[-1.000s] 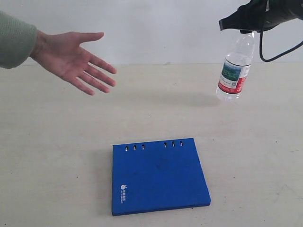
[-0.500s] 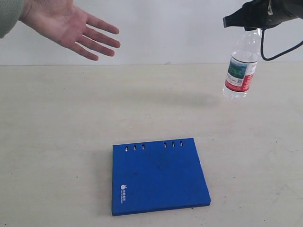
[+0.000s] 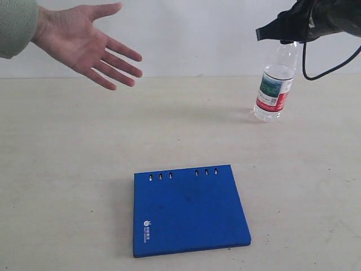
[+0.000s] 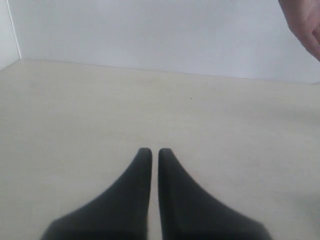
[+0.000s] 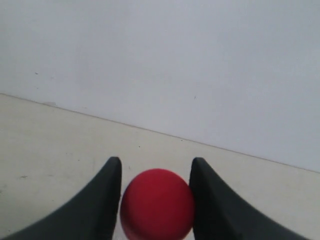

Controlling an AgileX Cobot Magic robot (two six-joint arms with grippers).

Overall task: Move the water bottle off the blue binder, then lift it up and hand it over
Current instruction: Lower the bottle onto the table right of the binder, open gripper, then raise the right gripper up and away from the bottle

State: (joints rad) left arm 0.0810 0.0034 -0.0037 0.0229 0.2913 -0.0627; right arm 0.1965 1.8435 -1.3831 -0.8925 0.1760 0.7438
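Observation:
The water bottle (image 3: 274, 84), clear with a red, white and green-blue label, hangs slightly tilted at the far right of the table, its base low over the surface. My right gripper (image 3: 282, 33) is shut on its top; in the right wrist view the red cap (image 5: 157, 202) sits wedged inside that gripper (image 5: 155, 161). The blue binder (image 3: 189, 210) lies flat near the front middle, apart from the bottle, with nothing on it. My left gripper (image 4: 151, 150) is shut and empty over bare table; it does not show in the exterior view.
A person's open hand (image 3: 84, 42) in a green sleeve reaches in, palm up, at the upper left above the table. Its edge also shows in the left wrist view (image 4: 305, 25). A white wall stands behind the beige table (image 3: 84, 169).
The right gripper first carried the bottle right and up, then left and lower toward the table. The person's hand rose from mid-left to the upper left corner and turned slightly.

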